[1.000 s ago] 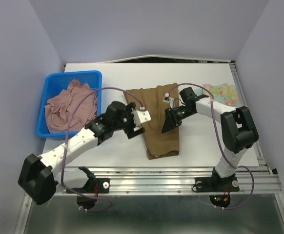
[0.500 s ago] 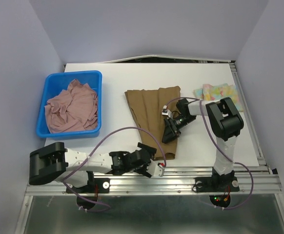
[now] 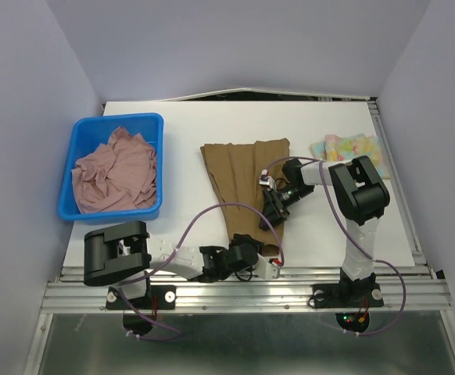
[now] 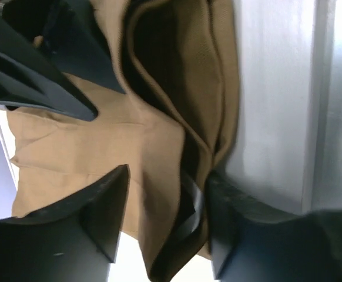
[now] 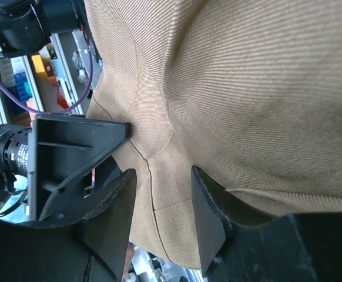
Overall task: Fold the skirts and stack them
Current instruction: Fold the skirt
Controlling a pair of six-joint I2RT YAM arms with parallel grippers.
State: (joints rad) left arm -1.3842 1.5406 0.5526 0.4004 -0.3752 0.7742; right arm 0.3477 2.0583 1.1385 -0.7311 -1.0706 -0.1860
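Observation:
The brown pleated skirt point(image 3: 239, 176) lies spread mid-table, its narrow end toward me. At that near end my left gripper point(image 3: 251, 251) straddles a folded edge of the brown cloth point(image 4: 159, 135). The cloth lies between its fingers point(image 4: 100, 217), and the jaws stand apart. My right gripper point(image 3: 273, 209) sits on the skirt's right edge, fingers point(image 5: 209, 211) pressed on either side of a seamed fold point(image 5: 159, 194). The dusty pink skirt point(image 3: 114, 172) is crumpled in the blue bin point(image 3: 153, 125). The pastel flowered skirt point(image 3: 349, 147) lies folded at the far right.
The blue bin stands at the table's left. The metal rail point(image 3: 306, 273) of the near edge runs just behind my left gripper. A purple cable point(image 3: 192, 230) loops over the table beside the left arm.
My left arm swung from the skirt's left side down to its near end, and its jaws have narrowed around the cloth. The right gripper moved slightly nearer along the right edge and then held still.

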